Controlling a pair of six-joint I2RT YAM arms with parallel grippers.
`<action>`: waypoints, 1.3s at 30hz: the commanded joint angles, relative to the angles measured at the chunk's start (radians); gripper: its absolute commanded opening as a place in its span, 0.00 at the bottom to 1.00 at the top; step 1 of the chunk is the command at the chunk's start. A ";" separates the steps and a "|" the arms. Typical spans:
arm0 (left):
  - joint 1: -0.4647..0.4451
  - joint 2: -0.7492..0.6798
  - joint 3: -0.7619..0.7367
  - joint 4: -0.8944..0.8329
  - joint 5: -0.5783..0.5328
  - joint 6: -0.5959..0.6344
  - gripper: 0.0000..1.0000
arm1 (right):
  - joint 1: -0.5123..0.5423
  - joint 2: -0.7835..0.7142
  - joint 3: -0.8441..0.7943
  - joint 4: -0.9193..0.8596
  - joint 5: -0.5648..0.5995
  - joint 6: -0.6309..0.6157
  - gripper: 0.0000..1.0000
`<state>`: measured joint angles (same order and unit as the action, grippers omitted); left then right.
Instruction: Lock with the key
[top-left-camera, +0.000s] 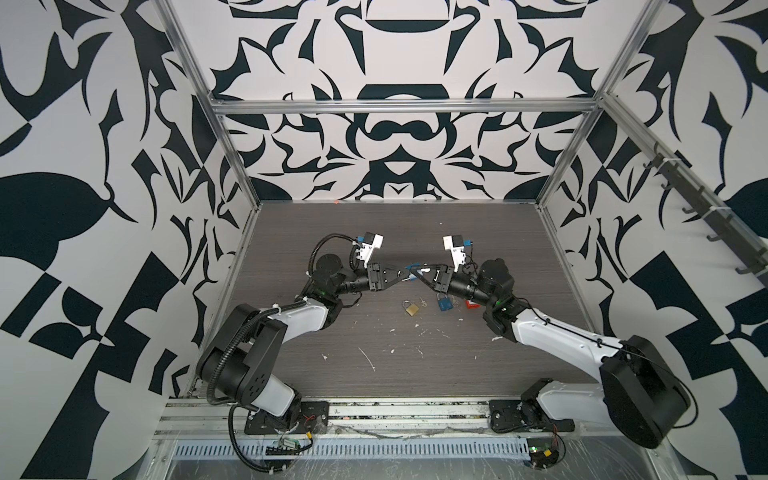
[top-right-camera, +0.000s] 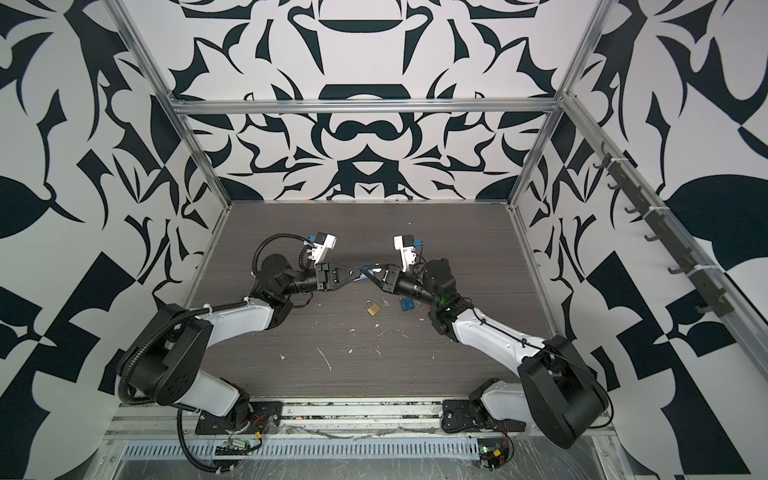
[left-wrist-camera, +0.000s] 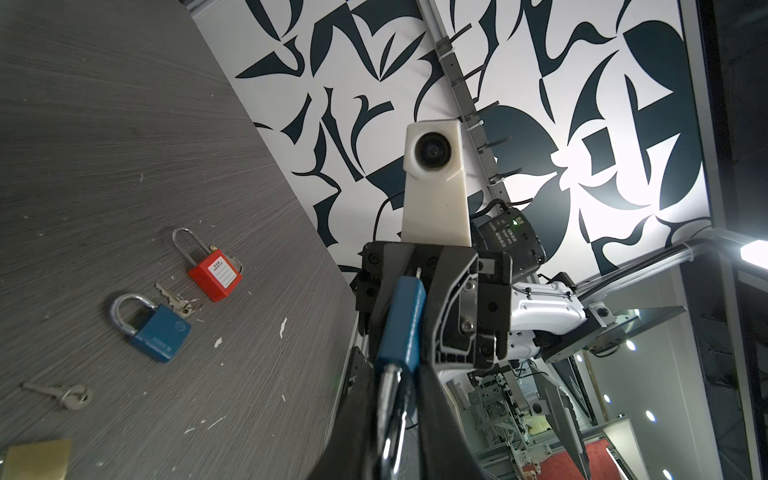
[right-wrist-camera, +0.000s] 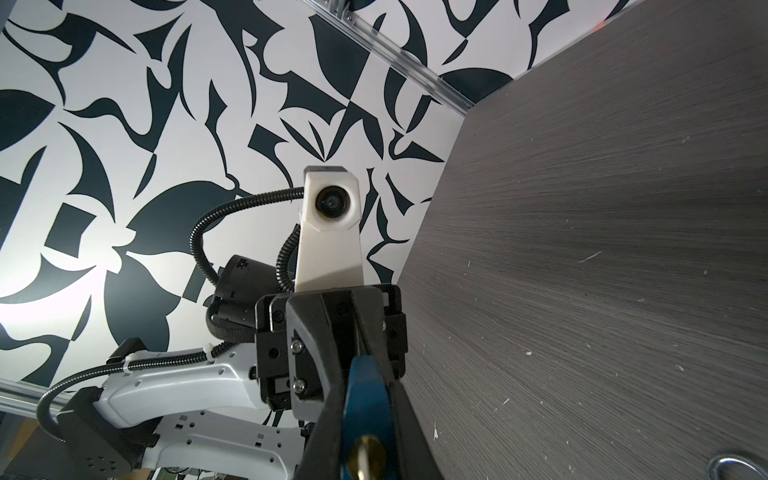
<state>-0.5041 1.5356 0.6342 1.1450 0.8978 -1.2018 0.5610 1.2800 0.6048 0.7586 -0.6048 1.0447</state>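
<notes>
both grippers meet in the air, up over the table (top-left-camera: 374, 232) and a little behind the brass padlock (top-left-camera: 411, 308) that lies on it. between them is a blue padlock (left-wrist-camera: 401, 320) clear of the surface.

the left gripper (top-left-camera: 406, 274) is closing on the padlock's silver shackle (left-wrist-camera: 386, 399), with a dark finger (left-wrist-camera: 357, 411) on each side. the right gripper (top-left-camera: 420, 275) is clamped around the blue body from the opposite end. the right wrist view shows the brass keyhole end (right-wrist-camera: 365, 453) of that body facing the camera. a small silver tip (left-wrist-camera: 417, 272) pokes out of that end of the body; whether it is a key, i cannot tell.

on the table, a loose key (top-left-camera: 423, 302) lies just right of the brass padlock. further right of the brass padlock sits a second blue padlock (top-left-camera: 444, 303) with its shackle closed. beyond that is a red padlock (left-wrist-camera: 216, 274), partly hidden under the right arm in both top views. a small bunch of keys (left-wrist-camera: 176, 301) lies between those two.
</notes>
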 joint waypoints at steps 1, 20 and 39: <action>-0.006 0.032 0.007 0.117 0.029 -0.054 0.17 | -0.003 -0.013 0.029 0.062 0.034 -0.018 0.00; 0.000 0.083 0.020 0.177 0.053 -0.111 0.00 | -0.074 -0.051 0.048 -0.061 -0.004 -0.052 0.30; 0.000 0.105 0.052 0.166 0.053 -0.119 0.00 | -0.070 0.000 0.008 0.084 -0.036 0.041 0.04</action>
<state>-0.4995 1.6302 0.6430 1.2751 0.9428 -1.3136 0.4774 1.2800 0.6113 0.7551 -0.6155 1.0744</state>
